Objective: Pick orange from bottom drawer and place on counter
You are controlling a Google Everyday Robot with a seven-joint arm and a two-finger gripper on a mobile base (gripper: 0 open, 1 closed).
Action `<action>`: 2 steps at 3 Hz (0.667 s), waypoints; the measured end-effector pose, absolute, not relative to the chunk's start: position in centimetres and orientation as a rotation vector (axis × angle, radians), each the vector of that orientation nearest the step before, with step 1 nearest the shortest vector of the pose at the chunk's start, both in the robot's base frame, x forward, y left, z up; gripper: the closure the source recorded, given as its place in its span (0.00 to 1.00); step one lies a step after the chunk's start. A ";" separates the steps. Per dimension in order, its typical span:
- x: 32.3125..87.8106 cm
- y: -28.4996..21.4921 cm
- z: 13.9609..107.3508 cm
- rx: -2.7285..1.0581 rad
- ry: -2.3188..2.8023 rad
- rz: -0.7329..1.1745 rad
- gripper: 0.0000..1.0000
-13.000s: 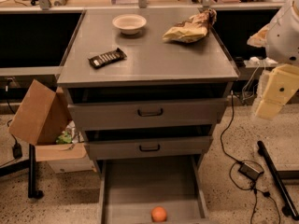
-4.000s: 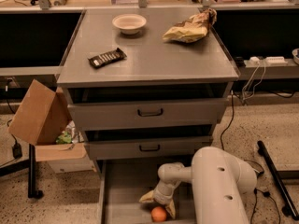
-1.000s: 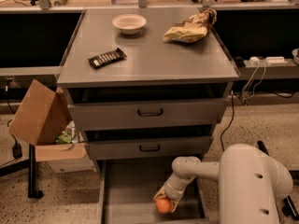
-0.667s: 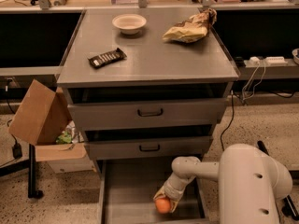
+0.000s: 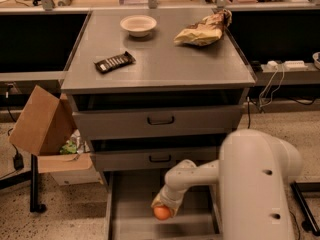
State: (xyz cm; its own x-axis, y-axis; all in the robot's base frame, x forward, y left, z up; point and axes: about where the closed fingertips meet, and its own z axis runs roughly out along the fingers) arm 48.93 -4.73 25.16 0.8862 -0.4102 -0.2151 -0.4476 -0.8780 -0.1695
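Below the counter (image 5: 165, 71), inside the pulled-out bottom drawer (image 5: 131, 204), the gripper (image 5: 161, 208) is pinching the orange (image 5: 162, 214), which sits at its tip over the front part of the drawer floor. On the counter lie a white bowl (image 5: 138, 25), a crumpled bag (image 5: 202, 31) and a dark wrapped bar (image 5: 115, 62), each apart from the others.

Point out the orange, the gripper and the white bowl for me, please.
orange (image 5: 162, 214): camera view, its bare lower face.
gripper (image 5: 163, 204): camera view, its tip, directly over the orange inside the bottom drawer (image 5: 134, 200).
white bowl (image 5: 138, 29): camera view, its front wall, on the counter (image 5: 165, 60).
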 end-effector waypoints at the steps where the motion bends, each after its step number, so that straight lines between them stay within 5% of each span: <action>1: 51.9 1.2 31.0 -2.896 0.368 -0.019 1.00; 2: 51.9 4.1 33.9 -2.910 0.216 -0.106 1.00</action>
